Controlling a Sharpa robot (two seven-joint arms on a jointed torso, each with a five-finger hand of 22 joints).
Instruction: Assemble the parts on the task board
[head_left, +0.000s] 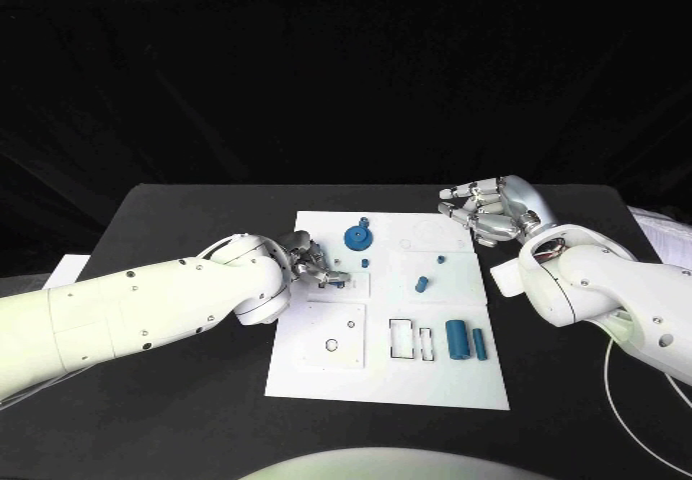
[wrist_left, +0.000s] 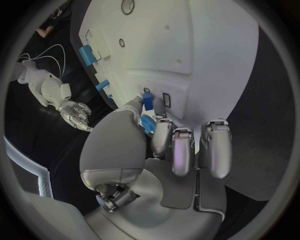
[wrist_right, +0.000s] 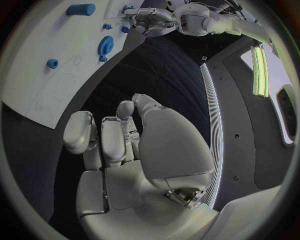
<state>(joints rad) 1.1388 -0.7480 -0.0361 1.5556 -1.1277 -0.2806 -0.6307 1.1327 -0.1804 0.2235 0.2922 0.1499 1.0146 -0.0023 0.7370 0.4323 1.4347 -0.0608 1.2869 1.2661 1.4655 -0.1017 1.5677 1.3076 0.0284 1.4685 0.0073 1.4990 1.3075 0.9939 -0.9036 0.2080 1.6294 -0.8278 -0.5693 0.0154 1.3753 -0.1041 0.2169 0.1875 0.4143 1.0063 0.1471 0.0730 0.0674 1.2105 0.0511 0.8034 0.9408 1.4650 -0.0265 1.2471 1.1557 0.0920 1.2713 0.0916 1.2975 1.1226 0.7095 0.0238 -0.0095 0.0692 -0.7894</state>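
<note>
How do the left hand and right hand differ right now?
The left hand is over the task board, pinching a small blue part; the right hand holds nothing. The left is at the board's left side; the right is off its far right corner. Both are silver.

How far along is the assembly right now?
Early, by the look of it. The gear and a small peg look seated on the task board. The left robot hand pinches a small blue part at a slot. Two blue cylinders lie loose. The right robot hand hovers, holding nothing.
</note>
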